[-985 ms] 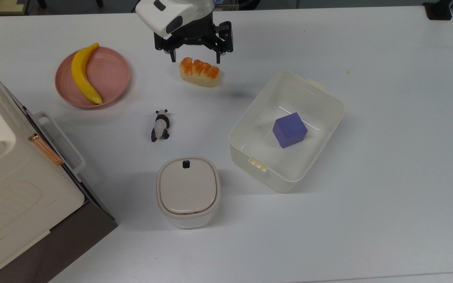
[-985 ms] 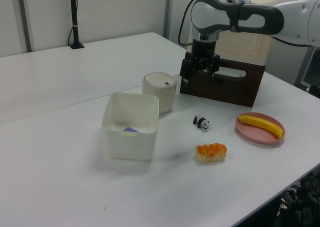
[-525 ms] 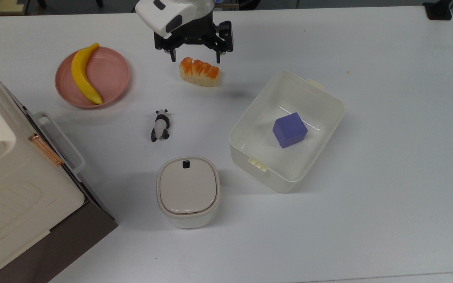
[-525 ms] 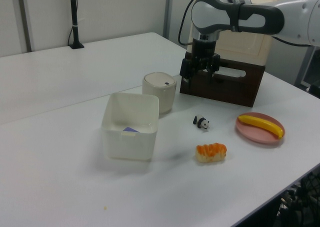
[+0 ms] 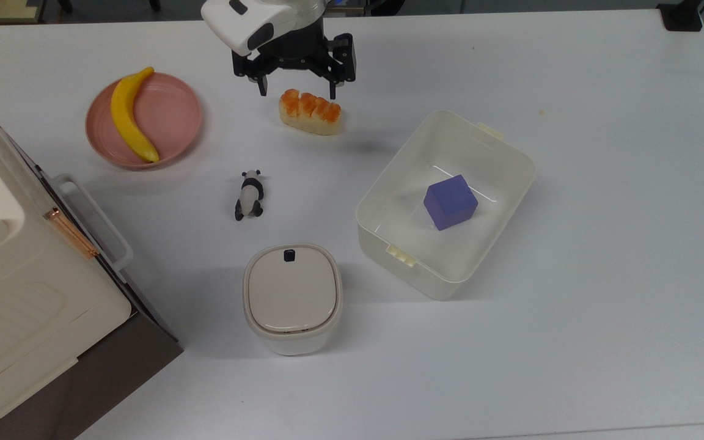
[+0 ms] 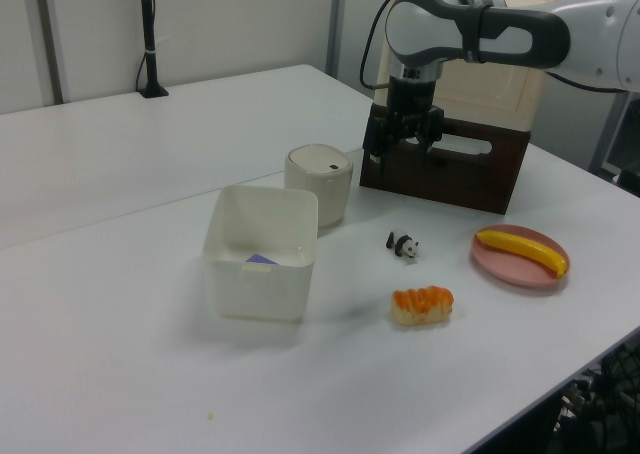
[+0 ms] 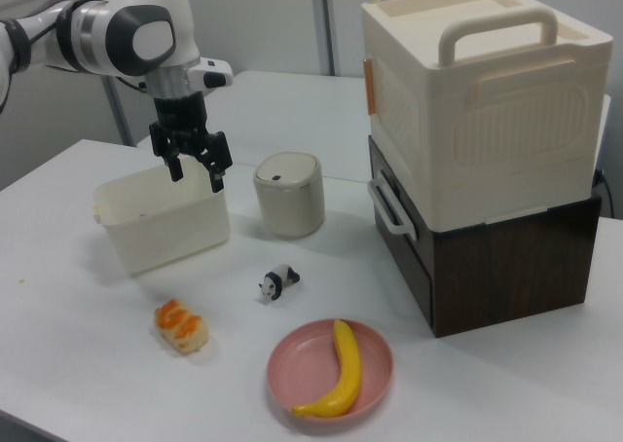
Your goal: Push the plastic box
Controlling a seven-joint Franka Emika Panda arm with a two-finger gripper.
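The plastic box is an off-white translucent tub standing at an angle right of centre in the top view, with a purple cube inside. It also appears in the left view and in the right view. My gripper hangs open in the air at the top view's upper edge, above an orange-topped food piece, well apart from the box and holding nothing. In the right view the gripper hovers over the box's far right corner; in the left view the gripper is in front of the brown cabinet.
A white canister with a beige lid stands left of the box. A panda figure lies mid-table. A banana rests on a pink plate. A big cream appliance on a brown base fills the top view's lower left.
The gripper has shifted slightly toward the top view's upper left, still open. The box and the other objects have not moved.
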